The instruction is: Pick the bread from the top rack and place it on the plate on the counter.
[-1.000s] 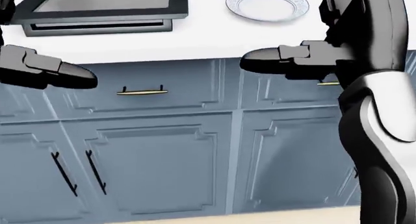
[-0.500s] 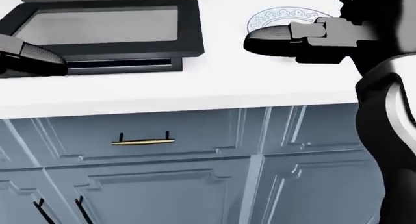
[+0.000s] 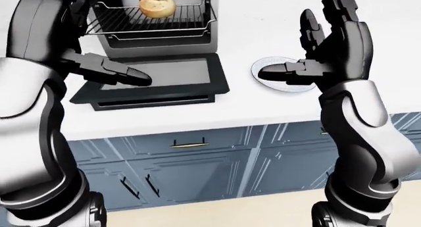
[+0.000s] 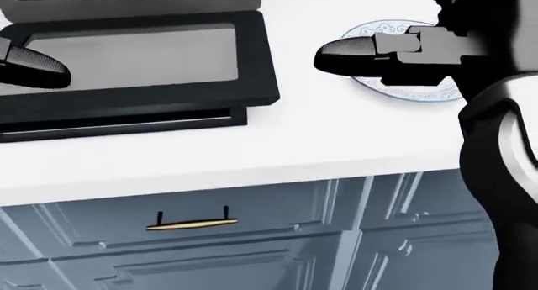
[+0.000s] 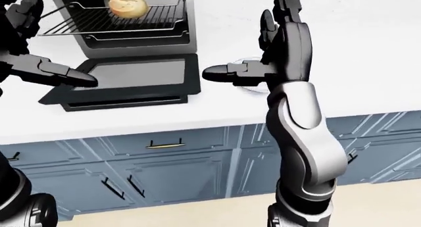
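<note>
Bread (image 3: pixel 156 4) sits on top rack (image 3: pixel 154 20); both hands apparently empty.

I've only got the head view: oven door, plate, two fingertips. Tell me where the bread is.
Observer: The bread sits on the top rack inside the open toaster oven, seen at the top of the left-eye view.
Operator: Report my right hand.
Observer: The right hand is raised above the plate, fingers spread open, holding nothing.
Operator: Now the left.
Observer: The left hand hangs over the left part of the lowered oven door, below the rack, also empty and open.
</note>
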{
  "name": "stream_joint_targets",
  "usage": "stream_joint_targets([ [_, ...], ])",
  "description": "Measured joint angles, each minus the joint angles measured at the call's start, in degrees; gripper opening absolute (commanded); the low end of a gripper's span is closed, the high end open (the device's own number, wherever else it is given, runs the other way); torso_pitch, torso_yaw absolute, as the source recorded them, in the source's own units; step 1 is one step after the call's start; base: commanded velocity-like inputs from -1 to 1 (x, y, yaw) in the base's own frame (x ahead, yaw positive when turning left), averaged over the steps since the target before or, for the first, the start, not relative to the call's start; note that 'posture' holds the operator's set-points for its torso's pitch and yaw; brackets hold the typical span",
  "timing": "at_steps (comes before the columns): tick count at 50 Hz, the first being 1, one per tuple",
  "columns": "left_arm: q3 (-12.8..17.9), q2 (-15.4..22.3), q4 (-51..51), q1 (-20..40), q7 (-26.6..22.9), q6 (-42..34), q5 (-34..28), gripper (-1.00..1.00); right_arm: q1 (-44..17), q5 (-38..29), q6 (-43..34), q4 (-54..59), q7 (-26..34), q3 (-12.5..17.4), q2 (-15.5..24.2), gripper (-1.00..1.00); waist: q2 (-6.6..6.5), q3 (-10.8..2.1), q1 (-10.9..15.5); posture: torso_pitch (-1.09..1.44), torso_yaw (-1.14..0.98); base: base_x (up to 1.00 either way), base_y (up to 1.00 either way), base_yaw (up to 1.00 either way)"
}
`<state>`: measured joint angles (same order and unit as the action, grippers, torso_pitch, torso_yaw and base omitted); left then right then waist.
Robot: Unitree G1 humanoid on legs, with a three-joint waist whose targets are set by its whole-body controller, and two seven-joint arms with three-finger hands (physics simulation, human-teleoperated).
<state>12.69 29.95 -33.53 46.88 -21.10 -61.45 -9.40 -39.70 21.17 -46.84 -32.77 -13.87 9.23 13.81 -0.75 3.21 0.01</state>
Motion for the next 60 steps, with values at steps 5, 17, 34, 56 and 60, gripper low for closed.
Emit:
stream_joint_targets([
  [5,1.38,0.97,-1.91,0.86,-0.08,0.76,-0.89,1.00,-0.38,-0.19,1.31,-1.63,0.06,0.44,-0.22,1.00,-0.33,-0.99,0.07,0.00,0.00,0.23,0.00,0.00],
  [17,-0.35,0.03,-1.02,0.31,-0.93,0.81,-1.69,1.00,1.16,0.51,1.82,-0.62,-0.86,1.23,-0.21,1.00,2.81,0.96,0.14,0.00,0.00,0.17,-0.01,0.00],
  [34,1.19,0.85,-1.23,1.38,-1.11,1.99,-3.75,1.00,0.59,0.44,3.42,-2.18,-0.11,0.56,-0.80,1.00,-0.15,0.45,0.63,0.00,0.00,0.08,0.00,0.00],
  [56,0.56,2.08,0.86,4.57,-1.14,-1.58,-2.74,1.00,2.20,-0.39,3.24,-1.53,-0.33,0.21,-1.04,1.00,1.29,-0.34,0.10,0.00,0.00,0.00,0.00,0.00],
  [60,0.09,2.96,2.58,6.47,-1.71,-2.35,-2.67,1.00,2.76,-0.55,3.65,-0.86,-0.16,-0.01,-1.27,1.00,1.38,-0.07,0.14,0.00,0.00,0.00,0.00,0.00],
])
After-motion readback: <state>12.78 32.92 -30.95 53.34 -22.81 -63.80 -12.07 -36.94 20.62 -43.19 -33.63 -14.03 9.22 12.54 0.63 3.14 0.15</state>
